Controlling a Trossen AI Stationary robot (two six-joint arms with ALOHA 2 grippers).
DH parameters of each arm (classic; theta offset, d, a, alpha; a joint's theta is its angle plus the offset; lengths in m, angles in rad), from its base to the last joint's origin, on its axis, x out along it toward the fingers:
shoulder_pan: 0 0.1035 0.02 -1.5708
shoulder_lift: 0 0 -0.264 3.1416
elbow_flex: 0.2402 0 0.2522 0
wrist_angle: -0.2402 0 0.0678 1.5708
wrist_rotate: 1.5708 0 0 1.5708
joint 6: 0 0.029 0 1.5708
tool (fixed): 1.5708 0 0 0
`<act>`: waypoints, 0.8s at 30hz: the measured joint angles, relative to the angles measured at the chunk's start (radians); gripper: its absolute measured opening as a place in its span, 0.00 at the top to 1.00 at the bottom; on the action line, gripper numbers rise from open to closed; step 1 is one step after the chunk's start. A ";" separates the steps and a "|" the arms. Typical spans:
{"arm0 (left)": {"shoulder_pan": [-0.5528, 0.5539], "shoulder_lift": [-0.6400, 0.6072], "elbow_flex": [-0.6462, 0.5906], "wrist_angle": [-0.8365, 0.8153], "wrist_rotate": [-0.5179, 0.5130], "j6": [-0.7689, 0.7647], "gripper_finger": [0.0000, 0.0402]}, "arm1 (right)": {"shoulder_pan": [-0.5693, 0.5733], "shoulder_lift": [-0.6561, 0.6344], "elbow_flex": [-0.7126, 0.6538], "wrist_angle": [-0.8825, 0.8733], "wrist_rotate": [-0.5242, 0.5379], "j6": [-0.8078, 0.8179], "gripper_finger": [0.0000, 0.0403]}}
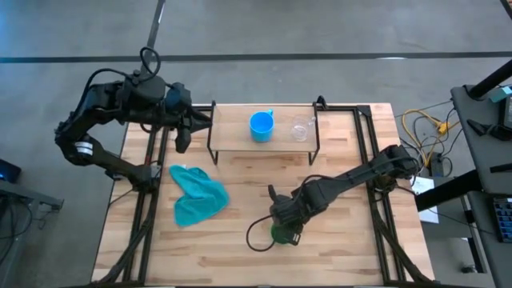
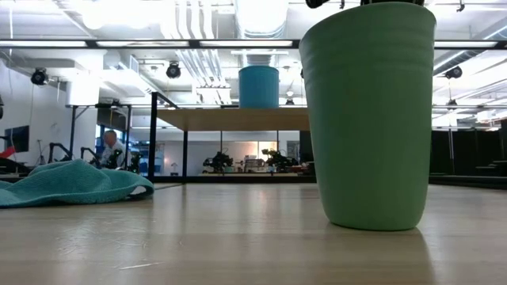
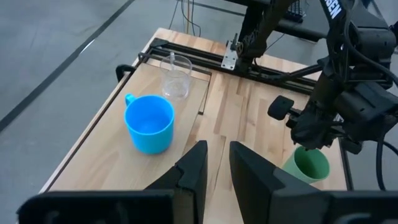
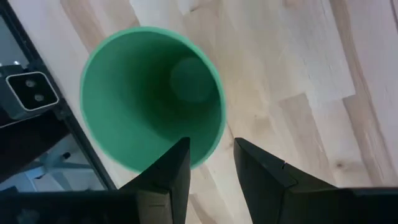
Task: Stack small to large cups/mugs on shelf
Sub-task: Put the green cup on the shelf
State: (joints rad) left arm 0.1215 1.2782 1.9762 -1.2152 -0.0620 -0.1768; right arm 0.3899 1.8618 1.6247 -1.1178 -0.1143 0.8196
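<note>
The green cup (image 2: 368,119) stands upright on its base on the tabletop, near the front middle (image 1: 277,234). My right gripper (image 4: 211,155) hangs over it, pointing down and open. One finger stands over the cup's inside and one outside its rim (image 4: 208,140), and no touch shows. The blue mug (image 1: 262,126) and the clear glass (image 1: 302,128) stand side by side on the shelf (image 1: 236,136) at the back. My left gripper (image 3: 217,158) is narrowly open and empty by the shelf's left end (image 1: 182,142).
A crumpled teal cloth (image 1: 196,194) lies on the table left of the green cup, and it also shows in the low view (image 2: 71,182). Black frame rails run along the table's left and right sides. Bare wood lies between the shelf and the green cup.
</note>
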 joint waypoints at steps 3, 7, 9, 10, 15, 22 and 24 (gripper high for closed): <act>0.000 0.001 0.000 0.000 0.000 0.000 0.86 | -0.005 0.000 -0.012 0.007 0.000 0.000 0.71; 0.000 0.004 0.000 0.000 0.000 0.000 0.86 | -0.013 0.000 -0.025 0.007 0.003 -0.006 0.71; 0.000 0.005 0.000 0.001 0.000 0.001 0.86 | -0.017 0.000 -0.025 0.011 0.008 -0.008 0.71; 0.000 0.006 0.000 0.001 0.000 0.002 0.86 | -0.019 0.000 -0.025 0.012 0.010 -0.009 0.71; 0.001 0.007 0.000 0.001 0.000 0.006 0.86 | -0.030 0.000 -0.025 0.070 0.010 -0.016 0.74; 0.001 0.008 0.000 0.001 0.000 0.006 0.86 | -0.037 0.002 -0.031 0.130 0.010 -0.052 0.80; 0.001 0.011 0.000 0.002 0.000 0.006 0.86 | -0.038 0.004 -0.040 0.129 0.010 -0.061 0.81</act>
State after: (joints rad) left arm 0.1223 1.2889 1.9766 -1.2137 -0.0616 -0.1703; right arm 0.3523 1.8661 1.5846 -0.9887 -0.1040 0.7591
